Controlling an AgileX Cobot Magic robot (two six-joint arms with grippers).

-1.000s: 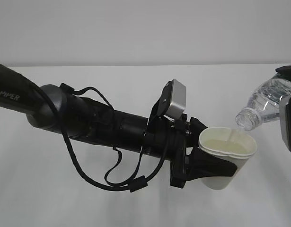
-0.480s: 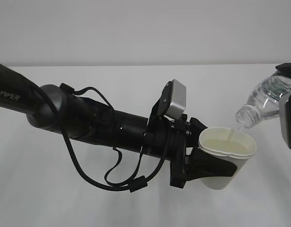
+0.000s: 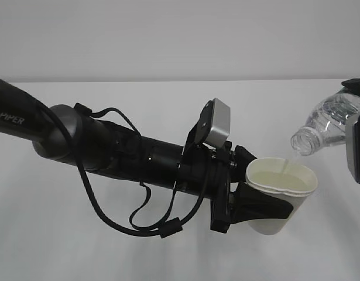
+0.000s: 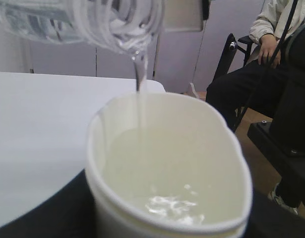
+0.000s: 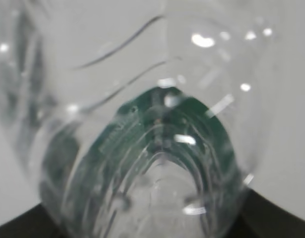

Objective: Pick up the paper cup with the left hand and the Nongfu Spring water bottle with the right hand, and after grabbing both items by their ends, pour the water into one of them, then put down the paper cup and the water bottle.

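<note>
The paper cup (image 3: 282, 193) is held above the table, squeezed into an oval by my left gripper (image 3: 259, 202), which is shut on its side. In the left wrist view the paper cup (image 4: 167, 168) fills the frame with water pooled inside. The Nongfu Spring water bottle (image 3: 326, 126) hangs tilted at the right edge, its open neck just above the cup's far rim. A thin stream runs from the bottle's mouth (image 4: 135, 37) into the cup. My right gripper (image 3: 356, 146) is shut on the bottle's base end. The right wrist view shows only the clear bottle (image 5: 152, 148) and its green label.
The white table (image 3: 80, 246) lies under both arms, with a pale wall behind. The left arm's loose black cables (image 3: 109, 216) hang below it. A seated person (image 4: 271, 74) and a black chair show beyond the table's edge in the left wrist view.
The bottle has barely moved while water keeps running into the cup. The left arm and the cup have stayed still.
</note>
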